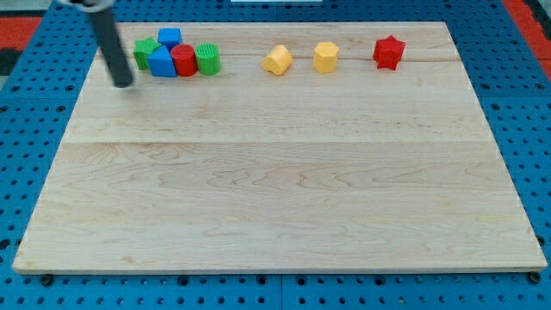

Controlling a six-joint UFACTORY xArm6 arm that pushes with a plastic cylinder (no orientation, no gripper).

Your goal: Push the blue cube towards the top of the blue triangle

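no brand, label or writing can be read anywhere in the view. the arm shows only as a straight dark rod leaning down from the view's top left, its upper part cut off by the frame edge. my tip [125, 83] rests on the wooden surface [275, 181] near its left edge, just to the view's left of the cluster of blocks and slightly below it, apart from all of them. the end effector is this bare rod, with no jaws to stand apart or together, and it clamps nothing.

the blue cube [170, 37] sits at the top of the cluster, at the far edge of the surface. the blue triangle [161, 62] lies just below it and seems to touch it. a green block [144, 52], shape unclear, is against the triangle on the view's left. a red cylinder [183, 60] and a green cylinder [207, 58] follow on the right, pressed side by side.

well apart to the view's right stand a yellow block [277, 59], a second yellow block [325, 57] and a red star [388, 52].
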